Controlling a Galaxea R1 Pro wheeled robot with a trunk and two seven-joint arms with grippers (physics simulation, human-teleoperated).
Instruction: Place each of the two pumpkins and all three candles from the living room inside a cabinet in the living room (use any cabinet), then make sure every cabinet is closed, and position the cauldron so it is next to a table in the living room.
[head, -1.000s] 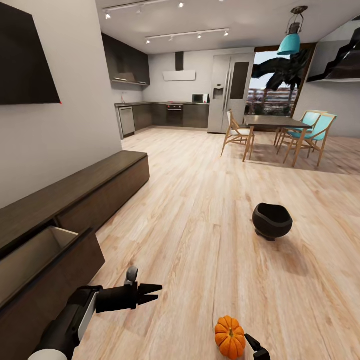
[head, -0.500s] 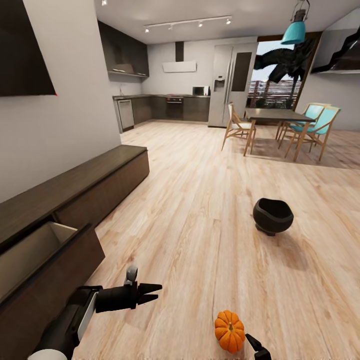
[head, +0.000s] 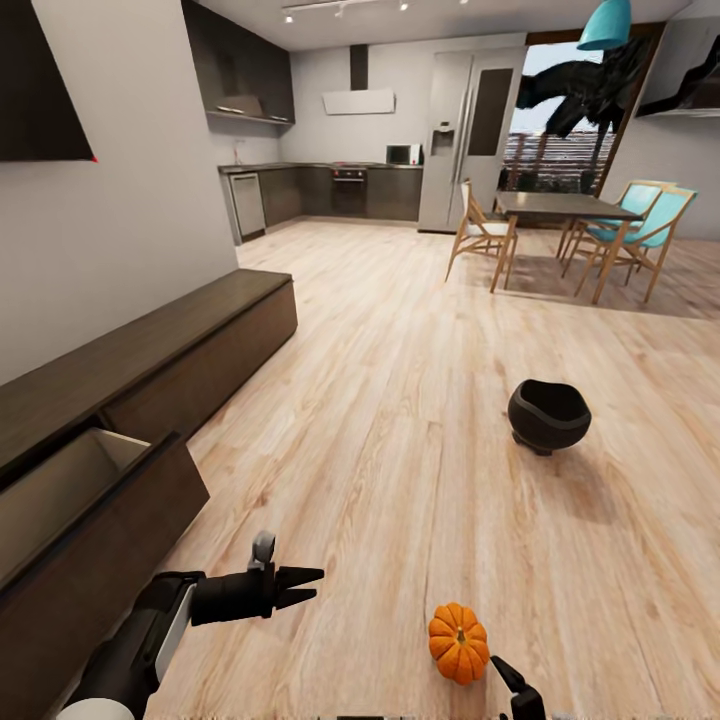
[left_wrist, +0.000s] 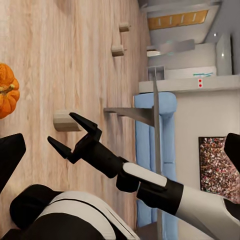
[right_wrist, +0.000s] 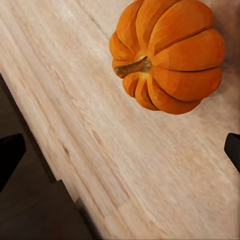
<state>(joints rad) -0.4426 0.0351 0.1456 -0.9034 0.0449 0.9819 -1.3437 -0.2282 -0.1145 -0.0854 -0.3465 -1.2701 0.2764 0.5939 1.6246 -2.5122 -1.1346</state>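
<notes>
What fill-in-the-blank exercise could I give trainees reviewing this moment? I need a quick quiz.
1. The pumpkin rests on the wooden ____.
2. The cabinet has one drawer standing ____.
3. The cauldron is coloured ____.
4. The right gripper, jaws apart, sits beside the pumpkin, not ____ it.

Missing words: floor; open; black; gripping

right gripper (head: 500, 668) mostly below frame edge

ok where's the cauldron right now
In the head view the cauldron stands on the wood floor at centre right, well beyond the pumpkin, short of the dining table.
</notes>
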